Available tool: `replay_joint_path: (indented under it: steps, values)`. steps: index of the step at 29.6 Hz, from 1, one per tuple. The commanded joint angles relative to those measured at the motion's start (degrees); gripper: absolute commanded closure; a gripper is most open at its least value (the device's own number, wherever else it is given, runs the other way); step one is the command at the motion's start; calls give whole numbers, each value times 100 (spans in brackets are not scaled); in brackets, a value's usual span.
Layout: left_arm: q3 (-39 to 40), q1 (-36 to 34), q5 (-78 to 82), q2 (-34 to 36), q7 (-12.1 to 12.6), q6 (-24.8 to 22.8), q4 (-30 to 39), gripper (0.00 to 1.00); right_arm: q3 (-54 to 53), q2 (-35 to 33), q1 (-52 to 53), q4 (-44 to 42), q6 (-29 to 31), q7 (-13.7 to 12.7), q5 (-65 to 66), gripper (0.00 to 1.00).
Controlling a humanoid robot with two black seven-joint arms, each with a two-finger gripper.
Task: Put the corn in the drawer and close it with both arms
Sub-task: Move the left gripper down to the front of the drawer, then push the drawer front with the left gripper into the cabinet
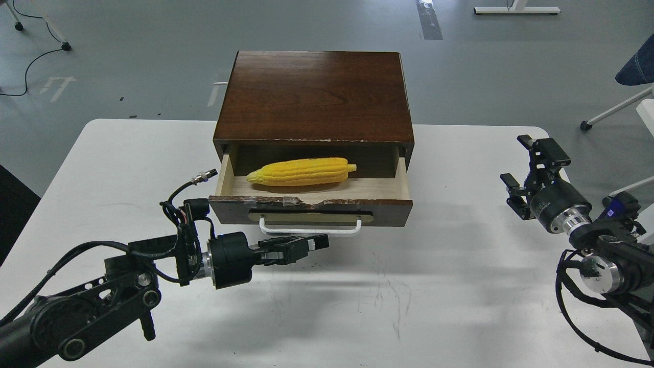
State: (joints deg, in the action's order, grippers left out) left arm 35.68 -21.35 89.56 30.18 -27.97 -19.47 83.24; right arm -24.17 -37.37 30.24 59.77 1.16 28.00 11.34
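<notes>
The yellow corn (301,171) lies lengthwise in the open drawer (391,214), pointed end to the left. The drawer is pulled out of the dark wooden cabinet (314,97); its white bar handle (309,231) faces me. My left gripper (318,243) lies level, pointing right, fingers together and empty. Its tip is just in front of and below the handle; I cannot tell if it touches. My right gripper (526,166) is open and empty, held above the table's right side, well clear of the drawer.
The white table (434,286) bears the cabinet at its far middle. A loose cable with a metal plug (203,177) arcs from my left wrist beside the drawer's left front corner. A chair base (613,110) stands on the floor at far right.
</notes>
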Motion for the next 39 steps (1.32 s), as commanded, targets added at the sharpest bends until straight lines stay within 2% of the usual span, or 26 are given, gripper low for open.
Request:
replay_joint_path:
  steps: [1, 13, 39]
  values:
    - [44, -1, 0, -20, -3, 13, -80, 100, 0, 1, -27, 0, -2, 0, 0, 0]
    - [106, -1, 0, -47, -3, 312, -238, 100, 0, 116, -71, 0, -2, 0, 0, 0]
    - [238, -299, 0, -135, -3, 374, -871, 100, 0, 124, -203, 9, -11, 0, 0, 0]
